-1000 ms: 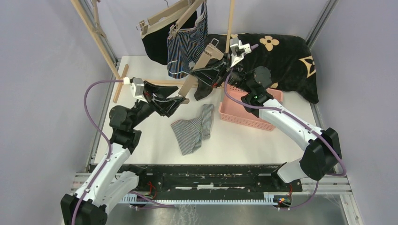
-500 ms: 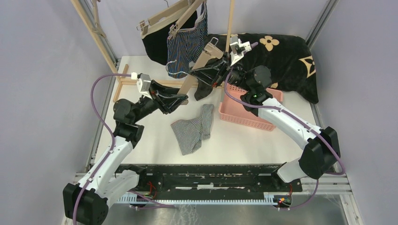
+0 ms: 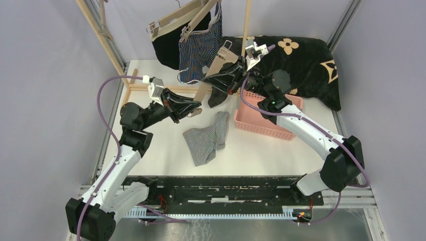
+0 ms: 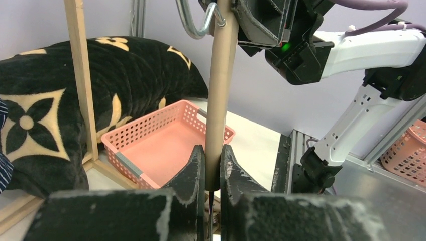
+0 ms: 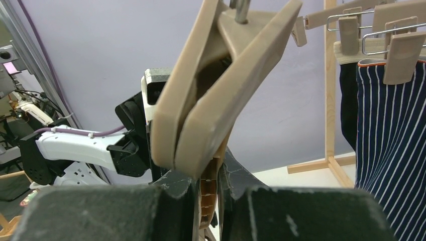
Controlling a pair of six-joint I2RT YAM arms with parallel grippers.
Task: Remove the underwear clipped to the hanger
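White tabletop (image 3: 261,155) between pale lilac walls fills the scene; near its middle the grey-white fine-striped boxer shorts (image 3: 205,139) lie rumpled and flat, free of any clip, just left of a pink perforated plastic basket (image 3: 266,118); the dark navy thin-striped boxer shorts (image 3: 201,47) hang at the back by the light wooden rack (image 3: 247,25), and the black boxer shorts (image 3: 166,50) hang just to their left; in the right wrist view the navy pair (image 5: 392,130) shows at the right edge, its top edge gripped by beige clips (image 5: 399,57); in front of these a beige plastic clip hanger (image 3: 213,68) slants in the air above the table, its upper end toward the rack and its lower end toward the left arm; the right gripper (image 3: 228,76) pinches its upper part, the jaws pressed onto beige plastic just under a large clip (image 5: 216,85), as the right wrist view shows (image 5: 207,186); the left gripper (image 3: 195,106) is clamped on the lower part, its dark fingers (image 4: 196,170) pressed against both sides of the beige bar (image 4: 221,90), with no gap left between pad and plastic; behind the basket, along the back right of the table, a black flower-patterned blanket (image 3: 301,55) lies bunched against the wall, and the left wrist view shows it (image 4: 50,125) beside the basket (image 4: 166,145).
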